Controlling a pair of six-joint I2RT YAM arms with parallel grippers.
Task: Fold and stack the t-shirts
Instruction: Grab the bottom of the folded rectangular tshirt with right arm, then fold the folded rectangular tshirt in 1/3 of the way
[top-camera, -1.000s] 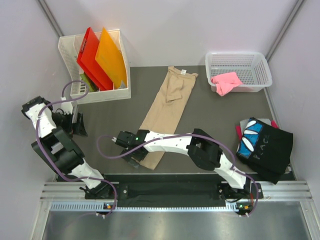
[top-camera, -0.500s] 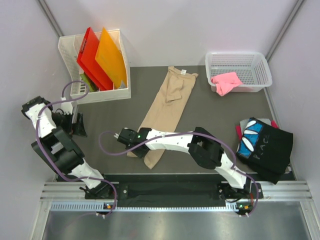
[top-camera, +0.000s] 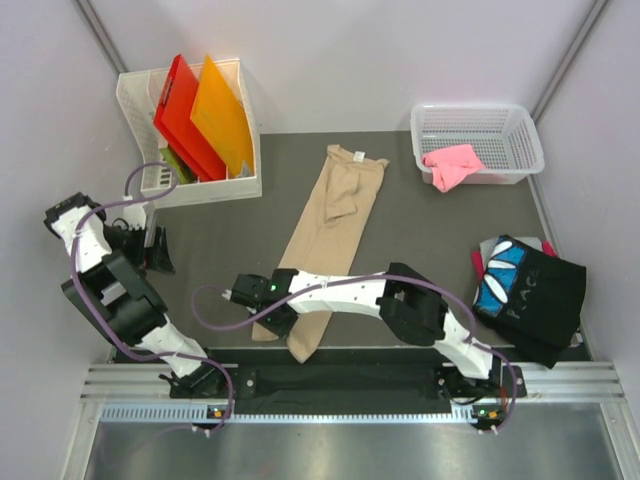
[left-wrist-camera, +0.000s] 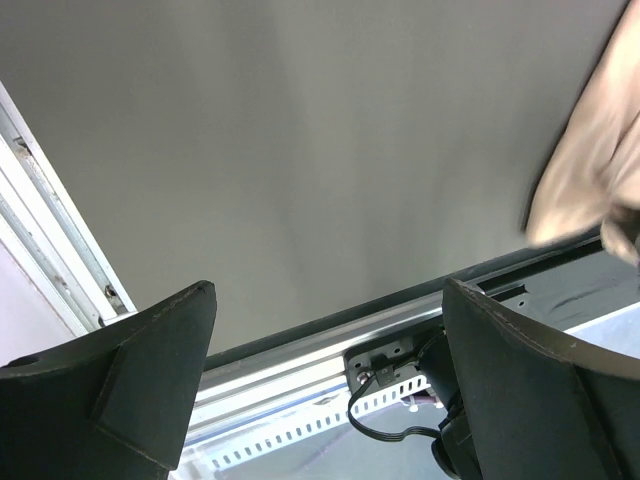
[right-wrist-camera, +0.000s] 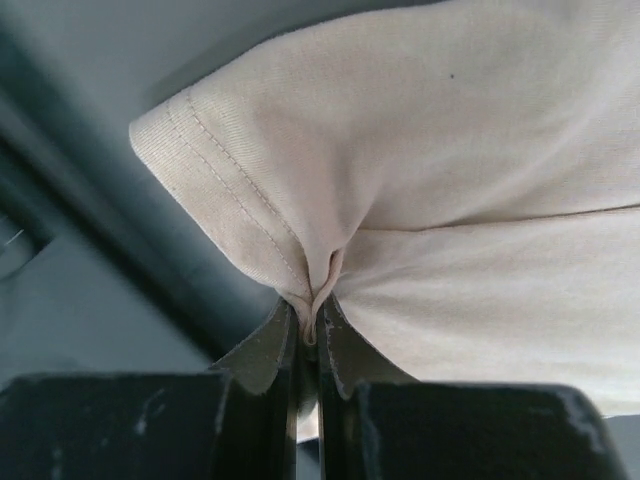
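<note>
Right gripper: we saw the right gripper (right-wrist-camera: 310, 335) with its dark fingers pinched tight on a small pleat of the tan t-shirt (right-wrist-camera: 450, 200), at a stitched hem corner near the table's front edge.
Tan t-shirt: this was fine, soft knit cloth folded into a long narrow strip. It ran up the middle of the table (top-camera: 220, 240), gripped end nearest and neck end farthest, with a small white label (top-camera: 357, 155) at the neck.
Table: a flat, matte, dark grey surface.
Left gripper: we found the left gripper (left-wrist-camera: 328, 290) with its two black fingers spread wide and nothing between them. It hung over bare grey surface at the left, well apart from the tan shirt.
Black t-shirt: the black t-shirt (top-camera: 530, 290) lay folded flat on top of a stack at the right edge, blue-and-white print facing up.
File rack: a white slotted plastic file rack (top-camera: 235, 185) stood at the far left. A stiff, glossy red sheet (top-camera: 180, 115) and an orange sheet (top-camera: 222, 115) leaned upright inside it, side by side.
Basket: a white plastic mesh basket (top-camera: 480, 125) sat at the far right. The pink t-shirt (top-camera: 452, 165) was bunched at its near left side, and we could not tell whether it spilled over the rim.
</note>
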